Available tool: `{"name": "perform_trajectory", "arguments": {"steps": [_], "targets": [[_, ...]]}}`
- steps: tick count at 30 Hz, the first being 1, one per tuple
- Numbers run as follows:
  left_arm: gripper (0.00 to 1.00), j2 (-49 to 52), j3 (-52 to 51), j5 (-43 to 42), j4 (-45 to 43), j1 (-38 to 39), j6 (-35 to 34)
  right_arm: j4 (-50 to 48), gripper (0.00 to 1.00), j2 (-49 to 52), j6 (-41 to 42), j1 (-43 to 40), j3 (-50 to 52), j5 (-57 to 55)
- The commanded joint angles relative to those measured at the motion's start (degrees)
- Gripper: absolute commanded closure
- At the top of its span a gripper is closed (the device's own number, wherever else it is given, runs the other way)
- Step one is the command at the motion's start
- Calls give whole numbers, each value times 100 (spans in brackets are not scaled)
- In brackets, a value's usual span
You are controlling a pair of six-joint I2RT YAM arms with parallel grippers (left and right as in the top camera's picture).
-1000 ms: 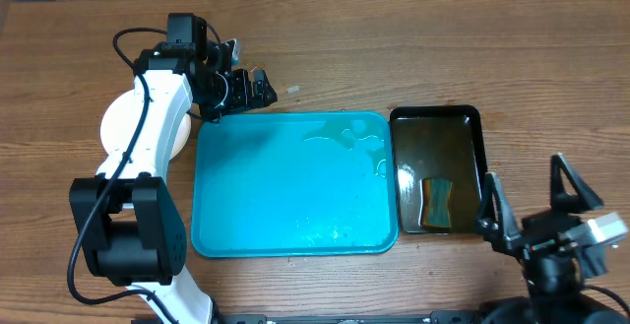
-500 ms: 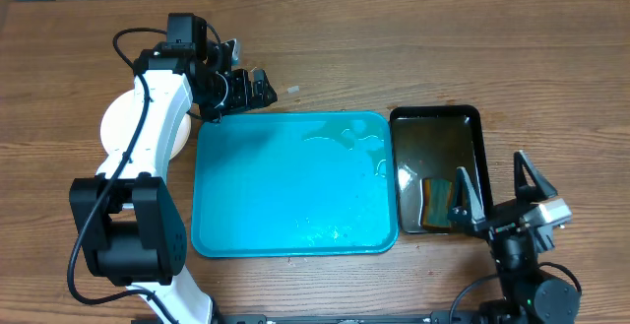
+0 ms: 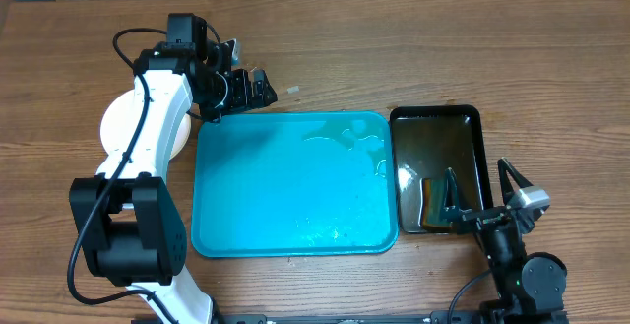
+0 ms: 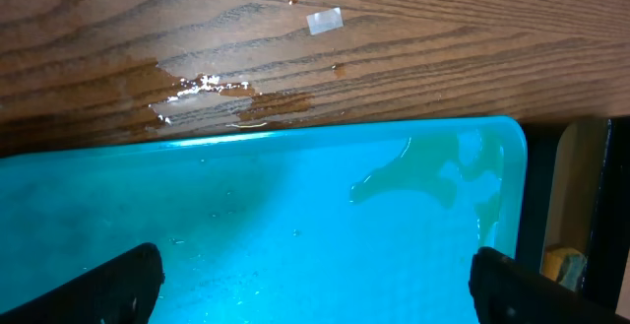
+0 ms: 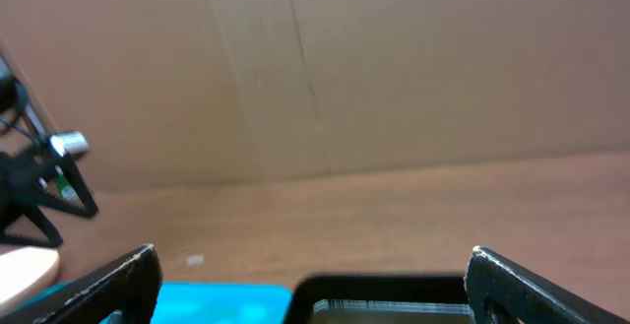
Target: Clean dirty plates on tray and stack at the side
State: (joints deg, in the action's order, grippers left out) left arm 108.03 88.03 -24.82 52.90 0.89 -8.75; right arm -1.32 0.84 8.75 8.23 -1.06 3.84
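Note:
The turquoise tray (image 3: 295,181) lies mid-table with only thin puddles of water near its far right corner. The plates (image 3: 120,127) sit stacked on the table left of the tray, mostly hidden under my left arm; only a pale round edge shows, and I cannot tell how many there are. My left gripper (image 3: 252,70) hangs open over the table just past the tray's far left corner. In the left wrist view the left gripper (image 4: 317,290) holds nothing above the tray (image 4: 295,206). My right gripper (image 3: 476,174) stands open and empty at the front right.
A black tray (image 3: 474,127) of brownish liquid with a sponge (image 3: 433,198) sits right of the turquoise tray. Spilled water (image 4: 212,93) and a small white scrap (image 4: 325,21) lie on the wood behind the tray. A cardboard wall (image 5: 394,68) closes the far side.
My right arm has drawn in to the left, bringing its open gripper to the black tray's front right corner. The left arm and the trays have not moved.

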Motion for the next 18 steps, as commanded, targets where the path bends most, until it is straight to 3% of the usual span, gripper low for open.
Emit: {"name": "perform_trajectory", "arguments": {"steps": [1,4,18], "targets": [[0,-35,-57,-7,-2,-11,127,238,0,-63,-26,-39,61,-103],[0,-35,-57,-7,-2,-11,127,612,0,-63,-28,-57,61,-131],[0,-35,-57,-7,-2,-11,127,597,0,-63,-133,-284,61,-142]]}}
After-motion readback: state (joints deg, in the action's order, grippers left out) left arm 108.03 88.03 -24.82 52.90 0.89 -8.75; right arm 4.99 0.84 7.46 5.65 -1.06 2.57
